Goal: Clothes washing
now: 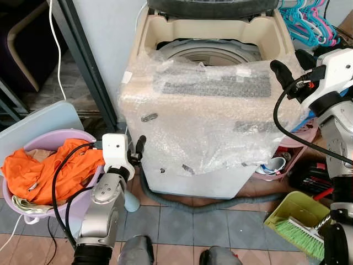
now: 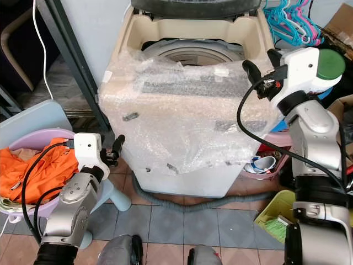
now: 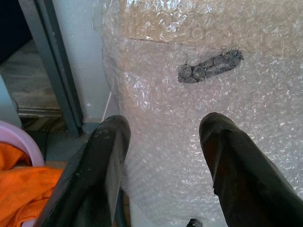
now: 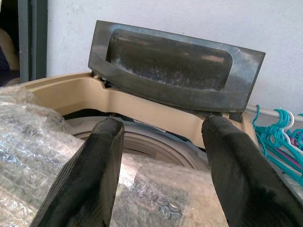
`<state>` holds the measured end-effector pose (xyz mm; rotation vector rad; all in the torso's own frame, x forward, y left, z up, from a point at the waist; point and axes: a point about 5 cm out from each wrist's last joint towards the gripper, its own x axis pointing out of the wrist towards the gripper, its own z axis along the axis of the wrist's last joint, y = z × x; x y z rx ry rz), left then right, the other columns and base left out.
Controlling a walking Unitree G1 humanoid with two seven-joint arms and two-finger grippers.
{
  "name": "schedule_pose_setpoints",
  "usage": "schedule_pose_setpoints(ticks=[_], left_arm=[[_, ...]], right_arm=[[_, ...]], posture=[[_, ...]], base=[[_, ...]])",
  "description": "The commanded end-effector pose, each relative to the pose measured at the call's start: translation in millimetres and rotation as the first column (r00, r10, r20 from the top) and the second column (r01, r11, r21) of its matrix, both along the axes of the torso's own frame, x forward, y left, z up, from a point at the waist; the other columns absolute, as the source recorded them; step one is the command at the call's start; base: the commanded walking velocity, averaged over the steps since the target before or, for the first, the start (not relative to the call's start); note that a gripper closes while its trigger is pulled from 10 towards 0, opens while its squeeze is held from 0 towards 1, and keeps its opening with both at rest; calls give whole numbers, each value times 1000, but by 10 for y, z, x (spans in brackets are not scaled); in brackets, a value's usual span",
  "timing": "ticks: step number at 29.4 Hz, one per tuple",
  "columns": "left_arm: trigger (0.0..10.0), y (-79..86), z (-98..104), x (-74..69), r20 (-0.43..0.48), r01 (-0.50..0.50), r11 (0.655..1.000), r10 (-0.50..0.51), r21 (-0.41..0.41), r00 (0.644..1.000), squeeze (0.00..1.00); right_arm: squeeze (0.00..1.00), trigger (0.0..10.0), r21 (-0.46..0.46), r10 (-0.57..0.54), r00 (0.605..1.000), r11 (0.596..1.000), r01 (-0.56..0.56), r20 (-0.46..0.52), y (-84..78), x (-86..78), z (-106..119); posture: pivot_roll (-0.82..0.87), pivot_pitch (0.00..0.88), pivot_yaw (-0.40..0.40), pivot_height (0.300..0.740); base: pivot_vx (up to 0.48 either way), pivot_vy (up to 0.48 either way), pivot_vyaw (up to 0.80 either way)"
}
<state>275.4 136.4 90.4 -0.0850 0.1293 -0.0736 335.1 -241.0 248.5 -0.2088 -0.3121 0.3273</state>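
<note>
Both end effectors, left point(image 1: 138, 150) and right point(image 1: 280, 72), are hanging released, flanking the open washer point(image 1: 204, 52); orange clothes point(image 1: 47, 168) are waiting in the basin point(image 1: 55, 138).

No legible text/labels anywhere; washing machine point(image 1: 209, 110) panel markings blurred under bubble wrap point(image 1: 220, 127).

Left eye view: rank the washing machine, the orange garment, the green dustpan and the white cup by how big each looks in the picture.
1. Washing machine, by far the largest.
2. Orange garment in the lilac basin.
3. Green dustpan, partly cut off by the robot's arm, so its rank over the garment is unsure.
4. White cup, smallest.
</note>
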Motion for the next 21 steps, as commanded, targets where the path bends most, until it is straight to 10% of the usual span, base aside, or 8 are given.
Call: schedule_pose_setpoints(ticks=[1,12,21], left_arm=[[10000,42,-7,12,-19,-45,999,45,21,999,0],[10000,16,5,12,-19,-43,999,43,1,999,0],[10000,8,10,24,-10,-32,999,32,4,999,0]], right_arm=[[0,10000,-10,45,999,999,-45,-2,158,-34,-54],[0,10000,65,109,993,992,-107,-34,970,-243,-514],[0,10000,91,114,992,990,-109,-58,1192,-379,-658]], posture=[[-68,66,35,740],[-64,74,35,740],[-70,80,36,740]], base=[[0,0,0],[0,393,800],[0,480,719]])
